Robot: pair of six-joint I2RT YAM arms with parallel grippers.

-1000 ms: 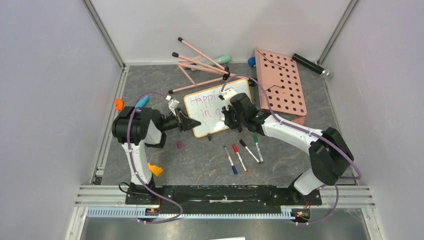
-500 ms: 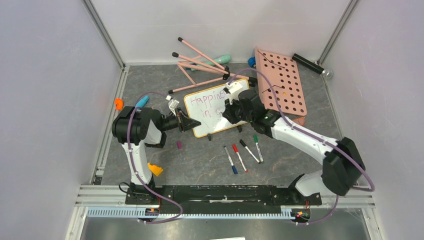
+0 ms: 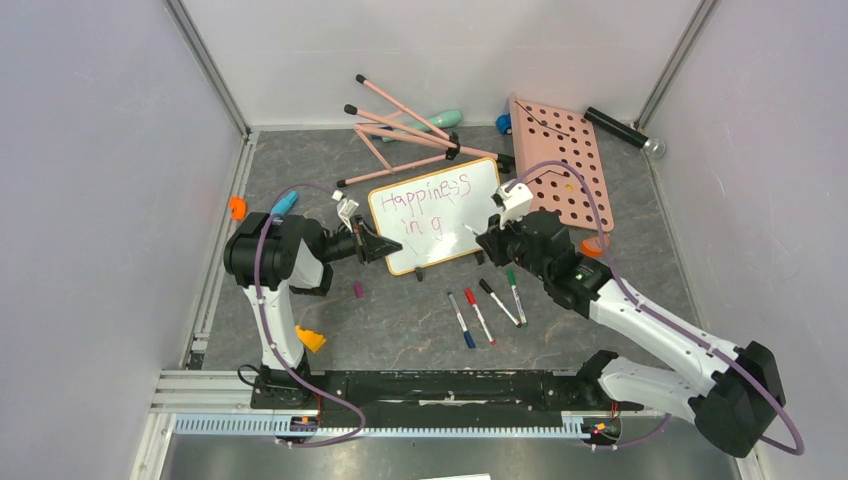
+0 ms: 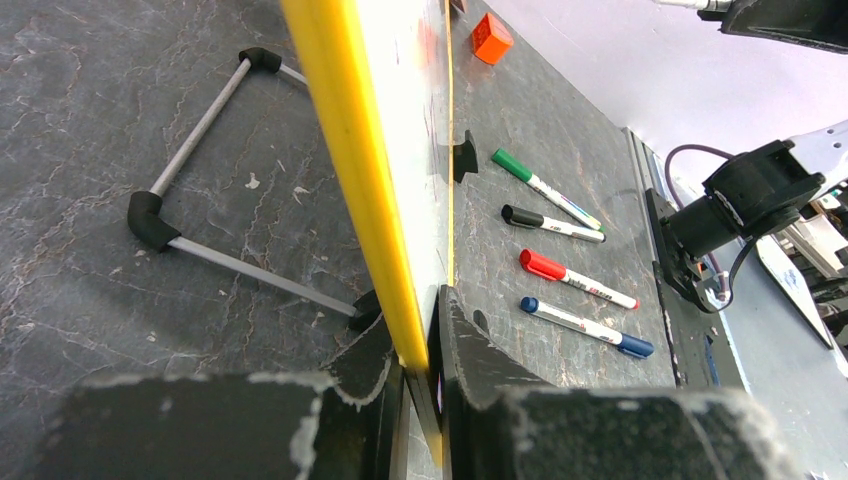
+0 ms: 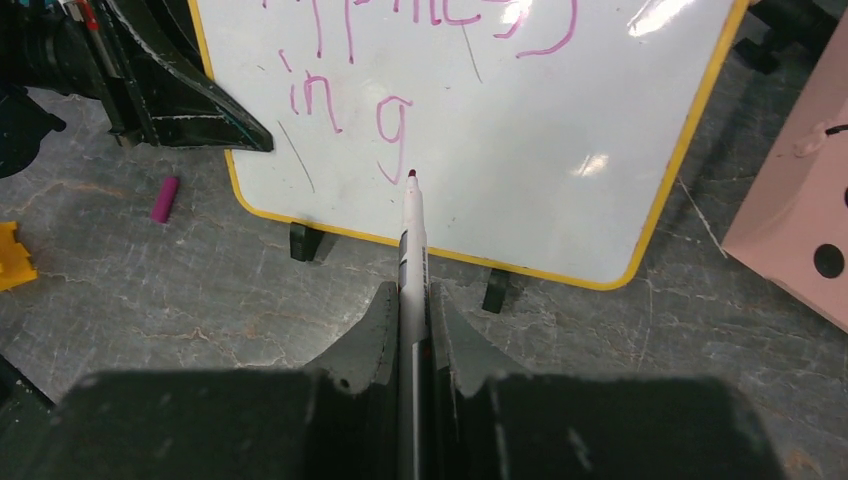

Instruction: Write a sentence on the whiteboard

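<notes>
Markers (image 3: 499, 303) lie before the whiteboard (image 3: 470, 212), easel (image 3: 400, 128) apparently behind.

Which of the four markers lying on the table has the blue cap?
The blue marker is leftmost in the overhead row, beside the red marker; the black marker and green marker lie farther right.

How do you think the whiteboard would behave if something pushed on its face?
Probably stiff: the whiteboard looks unbent though only the jaws of the left gripper clamp one edge. Likely light, given its thin rim. On such small black feet it might slide or tip if unclamped.
</notes>
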